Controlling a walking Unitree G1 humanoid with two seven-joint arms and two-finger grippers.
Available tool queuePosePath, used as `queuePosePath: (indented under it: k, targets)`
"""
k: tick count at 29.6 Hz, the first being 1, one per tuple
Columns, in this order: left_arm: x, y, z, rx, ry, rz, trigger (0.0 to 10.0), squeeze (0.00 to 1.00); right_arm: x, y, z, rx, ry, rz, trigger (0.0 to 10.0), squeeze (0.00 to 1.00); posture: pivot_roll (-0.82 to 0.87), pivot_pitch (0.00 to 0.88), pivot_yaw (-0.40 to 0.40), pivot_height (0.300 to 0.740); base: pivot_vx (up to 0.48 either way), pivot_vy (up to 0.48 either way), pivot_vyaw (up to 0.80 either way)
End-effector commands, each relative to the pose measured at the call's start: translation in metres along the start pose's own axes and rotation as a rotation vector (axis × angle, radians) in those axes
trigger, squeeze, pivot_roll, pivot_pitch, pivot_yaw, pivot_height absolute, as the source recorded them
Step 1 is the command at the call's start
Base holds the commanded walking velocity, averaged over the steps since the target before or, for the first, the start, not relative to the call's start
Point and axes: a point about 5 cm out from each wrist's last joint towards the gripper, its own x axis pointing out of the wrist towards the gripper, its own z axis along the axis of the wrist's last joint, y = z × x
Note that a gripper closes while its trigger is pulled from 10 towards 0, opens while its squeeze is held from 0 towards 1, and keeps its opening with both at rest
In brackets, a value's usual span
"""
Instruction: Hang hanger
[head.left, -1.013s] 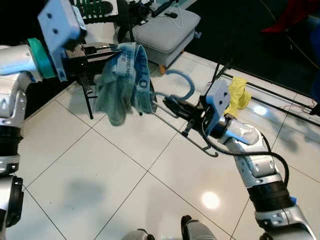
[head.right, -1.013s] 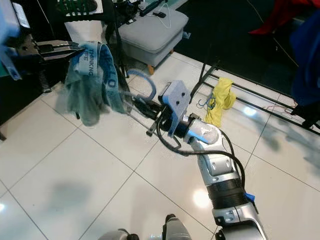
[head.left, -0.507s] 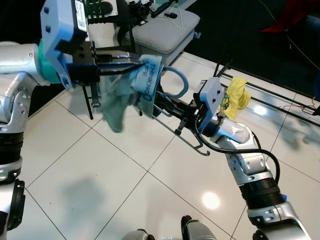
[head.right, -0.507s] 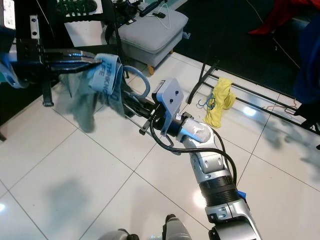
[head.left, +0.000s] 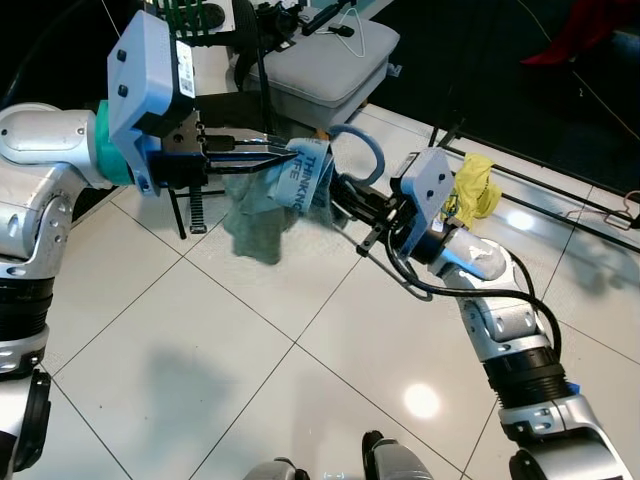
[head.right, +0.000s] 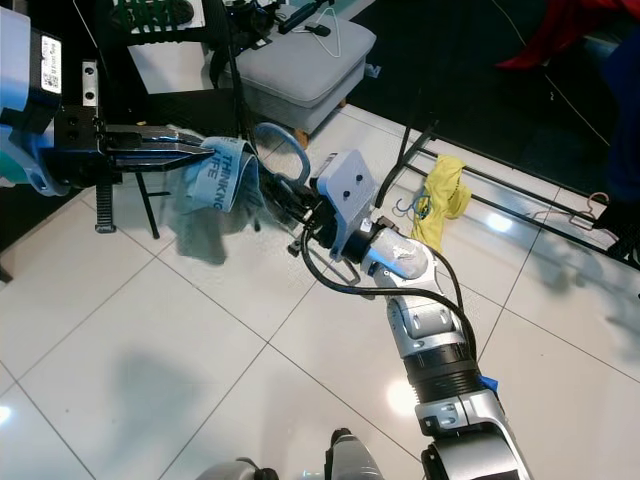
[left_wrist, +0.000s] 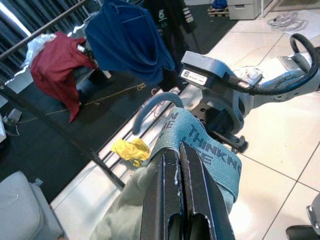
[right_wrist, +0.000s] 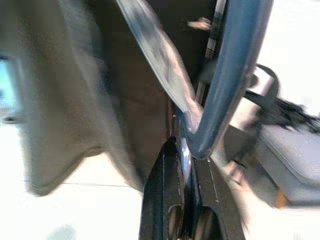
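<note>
Hanger (head.left: 352, 160) w/ garment (head.left: 268, 205) is held up in mid-air above the white tile floor (head.left: 200, 370), between the 2 arms, near the grey footstool (head.left: 325, 65).

Left claw (head.left: 292, 158): both black fingers pressed together, clamped on the garment's printed waistband (light blue, dark letters "THINKING"). Right claw (head.left: 345, 192): fingers tight together on the hanger at the base of its hook, seen close up in the right wrist view (right_wrist: 192, 135).

Handling, as I judge it:
- Hanger: light, stiff, thin frame w/ a thick curved blue hook. Smooth, so prob slippery in a 2-finger pinch and could twist. Best hold is where the right claw has it, at the neck just under the hook, leaving the hook free to catch a rail.
- Garment: soft, limp, light. Waistband is the firmest part, good pinch spot; the rest droops and can slide off a hanger arm if tilted.

Looks:
- Hook: blue-grey, open curve, pointing up and away toward the footstool.
- Frame: dark thin bars, mostly hidden behind cloth and the right wrist.
- Cloth: grey-green, hanging in loose folds below the left claw.

Nearby: black clothes rack (head.left: 540, 190) w/ low rails on the robot's right, a yellow cloth (head.left: 475, 190) on the floor by it. Left wrist view shows a blue top (left_wrist: 127, 42) and a red garment (left_wrist: 57, 67) hung on a rail.
</note>
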Motion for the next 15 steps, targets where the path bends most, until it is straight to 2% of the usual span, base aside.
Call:
queuePosePath:
  k: [1, 2, 3, 5, 6, 9, 10, 11, 12, 14, 15]
  targets:
    - [-0.011, 0.006, 0.002, 0.003, 0.02, 0.047, 10.0, 0.0, -0.003, -0.013, -0.002, -0.016, 0.018, -0.096, 10.0, 0.0, 0.07, 0.078, 0.139, 0.74, 0.0, 0.0, 0.0]
    - [-0.011, 0.006, 0.002, 0.003, 0.02, 0.047, 10.0, 0.0, -0.003, -0.013, -0.002, -0.016, 0.018, -0.096, 10.0, 0.0, 0.07, 0.078, 0.139, 0.74, 0.0, 0.0, 0.0]
    - [-0.016, 0.007, 0.0, 0.006, 0.04, 0.067, 10.0, 0.0, -0.006, -0.023, -0.005, -0.009, 0.039, -0.162, 10.0, 0.0, 0.07, 0.079, 0.138, 0.74, 0.0, 0.0, 0.0]
    - [-0.016, 0.007, 0.0, 0.006, 0.04, 0.067, 10.0, 0.0, -0.006, -0.023, -0.005, -0.009, 0.039, -0.162, 10.0, 0.0, 0.07, 0.079, 0.138, 0.74, 0.0, 0.0, 0.0]
    - [-0.02, 0.008, -0.002, 0.009, 0.059, 0.08, 10.0, 0.0, -0.009, -0.032, -0.006, 0.003, 0.052, -0.221, 10.0, 0.0, 0.07, 0.081, 0.136, 0.74, 0.0, 0.0, 0.0]
    - [-0.023, 0.007, -0.006, 0.016, 0.083, 0.084, 10.0, 0.0, -0.013, -0.041, -0.006, 0.022, 0.055, -0.274, 10.0, 0.0, 0.07, 0.083, 0.132, 0.74, 0.0, 0.0, 0.0]
    - [-0.024, 0.001, -0.015, 0.021, 0.128, 0.067, 10.0, 0.0, -0.017, -0.052, -0.003, 0.039, 0.042, -0.331, 10.0, 0.0, 0.07, 0.085, 0.13, 0.74, 0.0, 0.0, 0.0]
    - [-0.024, 0.001, -0.015, 0.021, 0.128, 0.067, 10.0, 0.0, -0.017, -0.052, -0.003, 0.039, 0.042, -0.331, 10.0, 0.0, 0.07, 0.085, 0.13, 0.74, 0.0, 0.0, 0.0]
    - [-0.025, -0.003, -0.021, 0.023, 0.158, 0.053, 10.0, 0.0, -0.02, -0.059, -0.001, 0.049, 0.03, -0.367, 10.0, 0.0, 0.07, 0.085, 0.13, 0.74, 0.0, 0.0, 0.0]
    - [-0.025, -0.003, -0.021, 0.023, 0.158, 0.053, 10.0, 0.0, -0.02, -0.059, -0.001, 0.049, 0.03, -0.367, 10.0, 0.0, 0.07, 0.085, 0.13, 0.74, 0.0, 0.0, 0.0]
    - [-0.023, -0.009, -0.027, 0.022, 0.178, 0.036, 10.0, 0.0, -0.021, -0.064, 0.004, 0.053, 0.01, -0.382, 10.0, 0.0, 0.07, 0.087, 0.129, 0.74, 0.0, 0.0, 0.0]
